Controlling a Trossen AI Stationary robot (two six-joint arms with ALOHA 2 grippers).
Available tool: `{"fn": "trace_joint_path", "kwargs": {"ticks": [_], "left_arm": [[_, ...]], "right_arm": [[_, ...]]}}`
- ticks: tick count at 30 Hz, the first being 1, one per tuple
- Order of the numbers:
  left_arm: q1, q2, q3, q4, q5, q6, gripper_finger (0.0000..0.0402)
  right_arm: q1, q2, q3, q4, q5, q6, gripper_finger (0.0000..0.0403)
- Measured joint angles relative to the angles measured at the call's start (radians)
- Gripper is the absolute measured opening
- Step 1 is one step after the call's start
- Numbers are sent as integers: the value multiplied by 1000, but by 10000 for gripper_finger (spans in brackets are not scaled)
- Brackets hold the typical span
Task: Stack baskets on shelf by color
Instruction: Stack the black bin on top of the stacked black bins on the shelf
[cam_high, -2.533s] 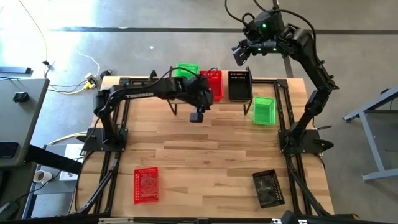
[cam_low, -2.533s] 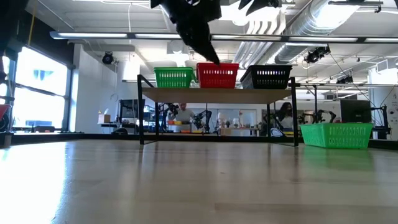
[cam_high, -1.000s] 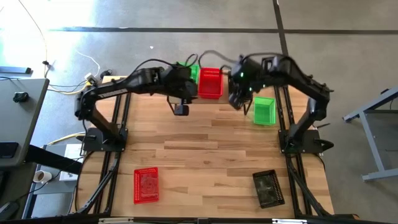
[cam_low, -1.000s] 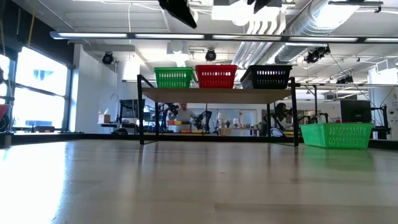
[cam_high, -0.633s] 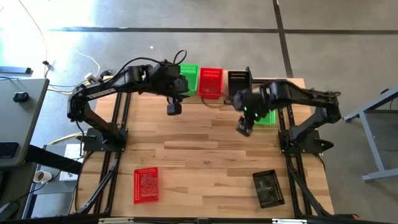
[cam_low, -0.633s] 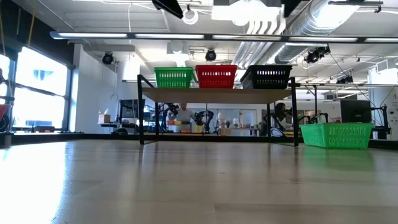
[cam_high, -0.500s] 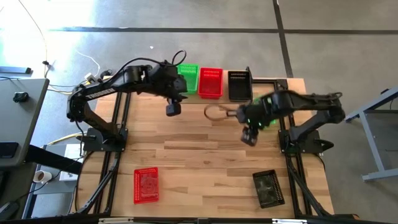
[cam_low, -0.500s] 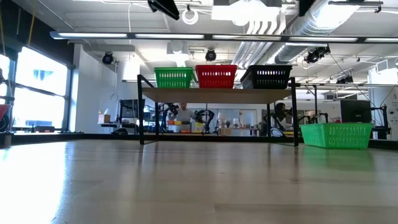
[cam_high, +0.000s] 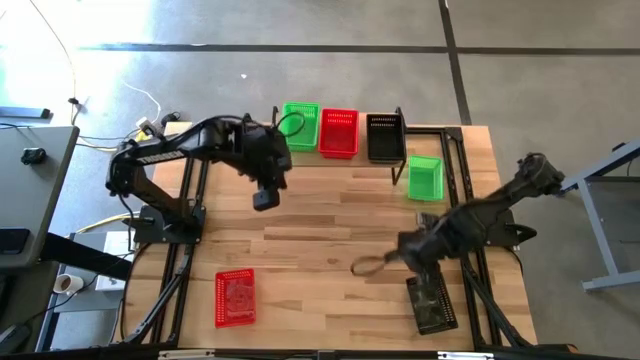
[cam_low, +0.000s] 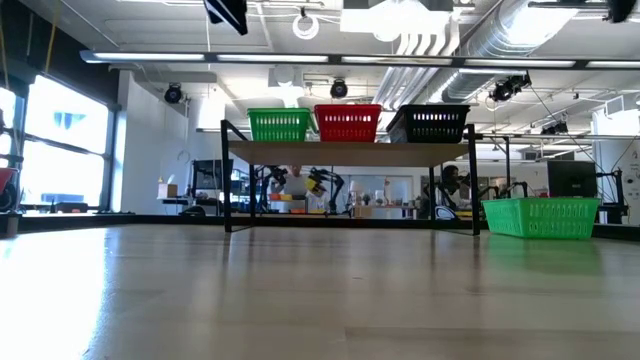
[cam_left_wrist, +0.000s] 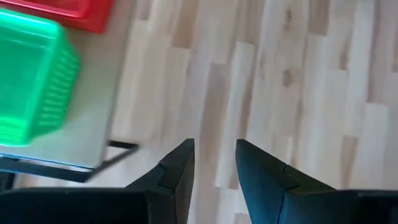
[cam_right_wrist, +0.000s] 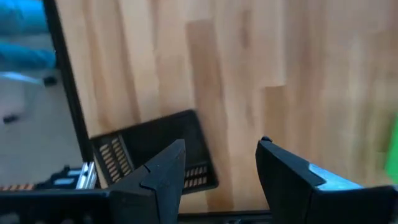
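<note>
A green basket (cam_high: 300, 125), a red basket (cam_high: 338, 132) and a black basket (cam_high: 385, 137) sit side by side on the shelf (cam_low: 350, 152) at the table's far edge. A second green basket (cam_high: 425, 177) rests on the table to the shelf's right. A red basket (cam_high: 235, 297) lies near the near left corner, a black basket (cam_high: 432, 303) near the near right corner. My left gripper (cam_high: 265, 197) hovers open, on the near side of the shelf's left end. My right gripper (cam_high: 415, 255) is open just on the far side of the near black basket (cam_right_wrist: 155, 149).
Black metal frame rails run along both sides of the table (cam_high: 330, 230). A looped cable (cam_high: 366, 265) hangs beside my right wrist. The middle of the tabletop between the shelf and the near baskets is bare wood.
My right gripper has swung from beside the shelf's black basket toward the near right corner and come down close to the black basket there. My left gripper has drawn back from the shelf a little, toward the near left.
</note>
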Motion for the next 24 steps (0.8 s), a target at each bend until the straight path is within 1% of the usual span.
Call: {"fn": "trace_joint_path", "kwargs": {"ticks": [10,16,21,24], "left_arm": [[-195,1,-83,0,-2,-185,107],[-310,1,-136,8,-51,-293,107],[-386,2,-139,12,-57,-360,107],[-423,2,-139,12,-89,-402,107]], "right_arm": [[217,0,-133,196,0,178,181],[327,0,-211,323,-6,318,181],[402,2,-272,442,-24,382,181],[436,2,-300,499,-23,402,181]]}}
